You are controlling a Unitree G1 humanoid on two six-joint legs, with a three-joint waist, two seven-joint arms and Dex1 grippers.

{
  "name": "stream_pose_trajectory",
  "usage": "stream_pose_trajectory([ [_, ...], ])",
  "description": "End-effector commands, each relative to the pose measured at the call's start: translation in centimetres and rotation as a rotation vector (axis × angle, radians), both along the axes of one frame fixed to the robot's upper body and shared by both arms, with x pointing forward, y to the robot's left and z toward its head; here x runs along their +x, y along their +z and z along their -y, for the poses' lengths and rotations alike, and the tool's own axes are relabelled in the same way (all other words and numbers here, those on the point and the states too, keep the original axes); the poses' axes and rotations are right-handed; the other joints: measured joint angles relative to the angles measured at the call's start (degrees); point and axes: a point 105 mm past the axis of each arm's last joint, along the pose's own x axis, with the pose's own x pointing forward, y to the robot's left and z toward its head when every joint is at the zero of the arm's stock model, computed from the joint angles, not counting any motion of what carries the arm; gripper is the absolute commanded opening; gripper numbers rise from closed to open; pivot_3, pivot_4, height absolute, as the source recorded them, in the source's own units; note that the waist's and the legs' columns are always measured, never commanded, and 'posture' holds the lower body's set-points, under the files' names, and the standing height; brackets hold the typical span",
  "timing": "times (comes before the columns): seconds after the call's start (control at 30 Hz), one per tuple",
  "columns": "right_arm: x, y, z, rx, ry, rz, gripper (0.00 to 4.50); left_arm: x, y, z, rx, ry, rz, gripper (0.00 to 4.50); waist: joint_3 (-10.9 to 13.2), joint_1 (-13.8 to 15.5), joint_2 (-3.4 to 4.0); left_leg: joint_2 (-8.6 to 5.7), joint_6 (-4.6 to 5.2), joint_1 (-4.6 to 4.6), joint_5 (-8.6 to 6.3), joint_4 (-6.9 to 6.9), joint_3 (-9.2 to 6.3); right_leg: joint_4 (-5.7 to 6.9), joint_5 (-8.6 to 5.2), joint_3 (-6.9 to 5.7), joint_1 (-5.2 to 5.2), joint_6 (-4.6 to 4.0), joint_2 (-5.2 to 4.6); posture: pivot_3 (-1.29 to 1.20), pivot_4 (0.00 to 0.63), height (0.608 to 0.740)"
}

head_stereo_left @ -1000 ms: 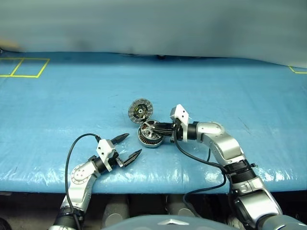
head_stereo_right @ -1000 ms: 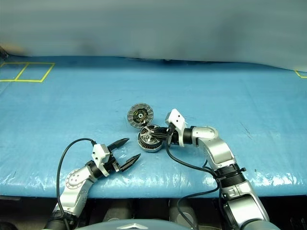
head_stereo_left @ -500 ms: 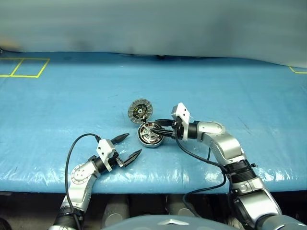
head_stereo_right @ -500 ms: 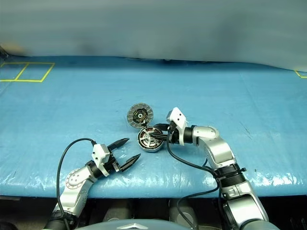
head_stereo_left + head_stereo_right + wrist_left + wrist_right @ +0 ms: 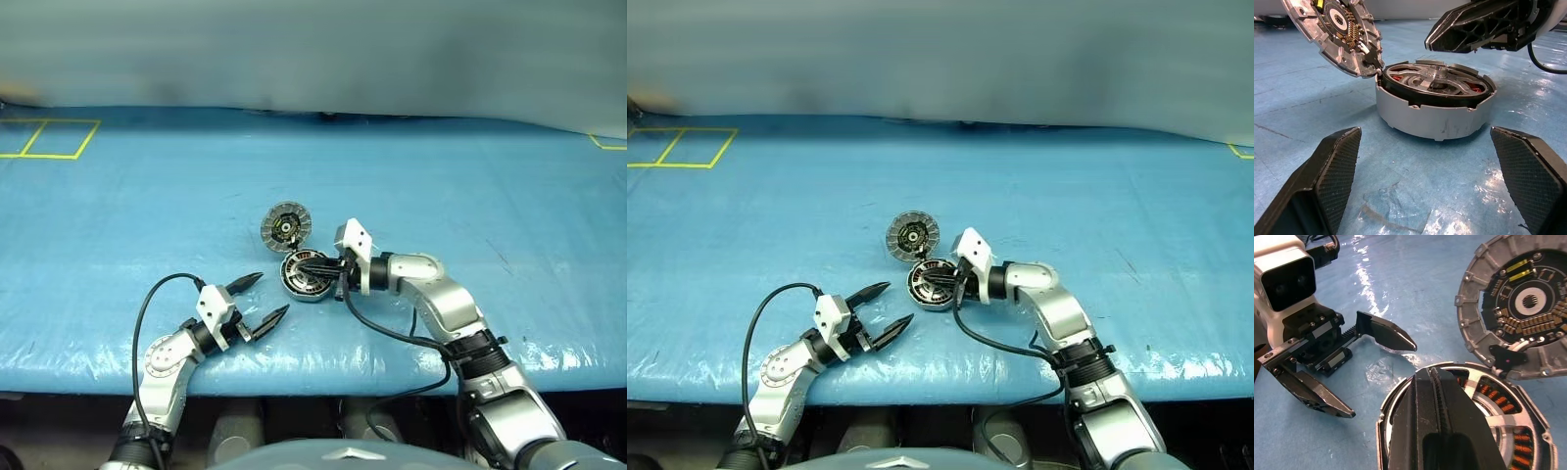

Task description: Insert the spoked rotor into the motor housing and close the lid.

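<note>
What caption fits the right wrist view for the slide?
Right gripper, fingers shut, over the spoked rotor seated in the motor housing; lid open, left gripper open beside.

My two left fingers are standing wide apart, with the motor housing sitting on the blue table cover beyond the gap between them. The spoked rotor is lying inside the housing. The lid is leaning open at the housing's rim, segmented face showing. My right gripper is hanging just above the rotor.
</note>
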Motion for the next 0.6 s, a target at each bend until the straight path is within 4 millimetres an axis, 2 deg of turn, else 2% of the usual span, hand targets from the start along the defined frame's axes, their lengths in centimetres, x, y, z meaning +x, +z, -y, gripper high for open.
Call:
stream_pose_trajectory([
  [0.03,-0.4,0.2,-0.8,-0.01,0.032,0.045,0.04,-0.4,-0.9,-0.2,0.007,0.011,-0.039,4.5,0.0,0.0,0.0,0.0,0.0,0.0,0.0,-0.01,0.0,0.0,0.0,0.0,0.0,0.0,0.0,0.0,0.15,0.74],
  [0.17,0.5,-1.5,-0.3,-0.129,-0.018,0.082,0.04,-0.4,-0.9,-0.3,0.01,0.014,-0.037,4.5,-0.01,-0.05,0.01,0.01,0.0,0.01,0.0,-0.02,0.0,0.01,-0.01,-0.01,-0.02,-0.02,0.01,0.0,0.15,0.74],
  [0.33,0.8,-2.2,0.6,-0.203,-0.031,0.103,0.04,-0.4,-0.9,-0.3,0.01,0.013,-0.037,4.5,-0.03,-0.08,0.01,0.01,0.0,0.04,0.0,0.02,0.02,0.01,-0.01,0.0,0.03,-0.02,0.0,0.0,0.15,0.74],
  [0.5,0.3,-3.8,1.4,-0.32,-0.007,0.101,0.04,-0.4,-0.9,-0.2,0.009,0.009,-0.037,4.5,-0.07,-0.05,0.04,0.01,0.0,0.06,0.0,0.01,0.01,0.01,-0.01,-0.01,0.04,-0.02,-0.01,0.0,0.15,0.74],
  [0.6,0.2,-3.6,1.2,-0.286,-0.013,0.095,0.04,-0.3,-0.8,-0.2,0.008,0.008,-0.036,4.5,-0.13,0.05,0.01,0.0,-0.01,0.09,0.0,0.02,0.01,-0.01,-0.02,0.0,0.08,-0.02,-0.02,0.0,0.15,0.74],
])
